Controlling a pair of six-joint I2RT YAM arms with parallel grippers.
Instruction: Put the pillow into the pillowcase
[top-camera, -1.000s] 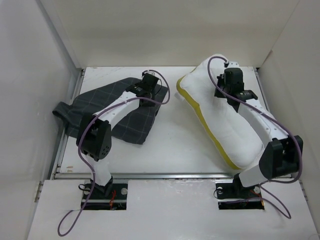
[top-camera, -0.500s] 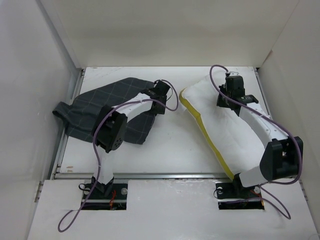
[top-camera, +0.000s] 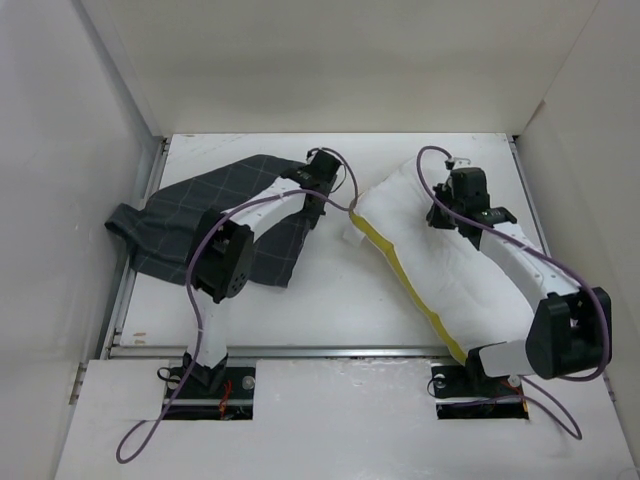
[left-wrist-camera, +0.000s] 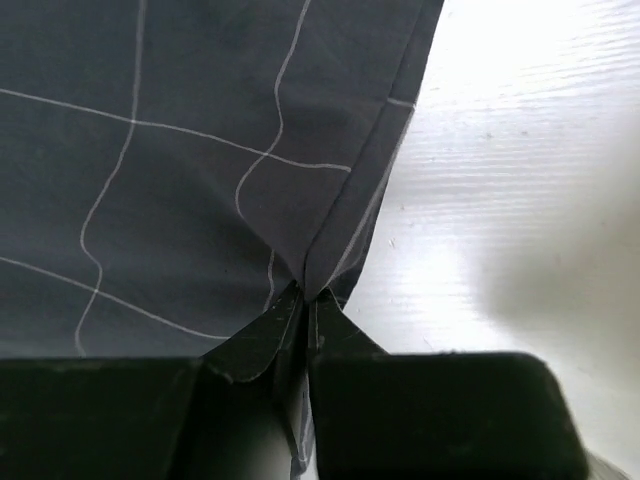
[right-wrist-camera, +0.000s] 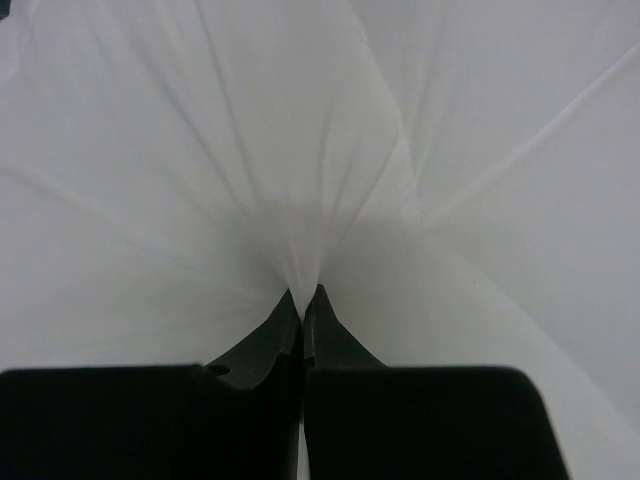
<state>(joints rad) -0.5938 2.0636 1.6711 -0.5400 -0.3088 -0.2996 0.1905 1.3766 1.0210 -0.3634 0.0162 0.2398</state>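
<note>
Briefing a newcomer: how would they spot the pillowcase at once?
On the white table, look to the left half. The pillowcase is the limp cloth there, its edge pinched in the left hand. Unlike the plump white pillow beside it, it is dark grey with a thin pale grid.

Bright, even light, soft shadows; the pillow (right-wrist-camera: 200, 150) nearly washes out close up.

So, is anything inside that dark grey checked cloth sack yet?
The dark grey checked cloth sack lies fairly flat, seemingly empty; its inside is hidden. The plump white yellow-edged cushion lies wholly outside, beside it.
</note>
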